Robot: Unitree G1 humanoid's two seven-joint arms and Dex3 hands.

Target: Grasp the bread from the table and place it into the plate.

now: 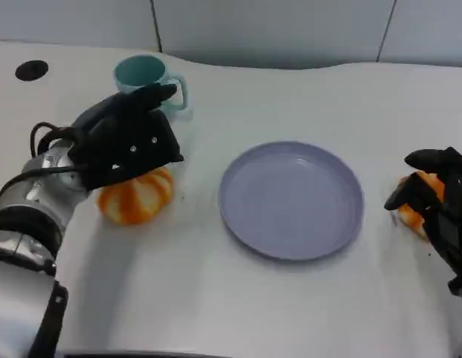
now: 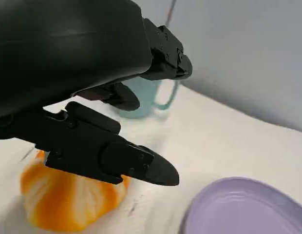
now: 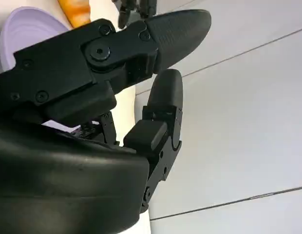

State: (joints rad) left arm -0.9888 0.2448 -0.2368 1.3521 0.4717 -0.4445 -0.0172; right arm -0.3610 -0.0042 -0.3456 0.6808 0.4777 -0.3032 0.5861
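Two hands flank the lavender plate that lies mid-table: nearest, by the table's right edge, the right hand sits over an orange piece, though it does not grasp it. On the plate's other side, across a strip of bare white tabletop, the left hand hovers over the orange-and-white bread with fingers spread, holding nothing. Farther back a teal mug stands behind that hand, near the far edge.
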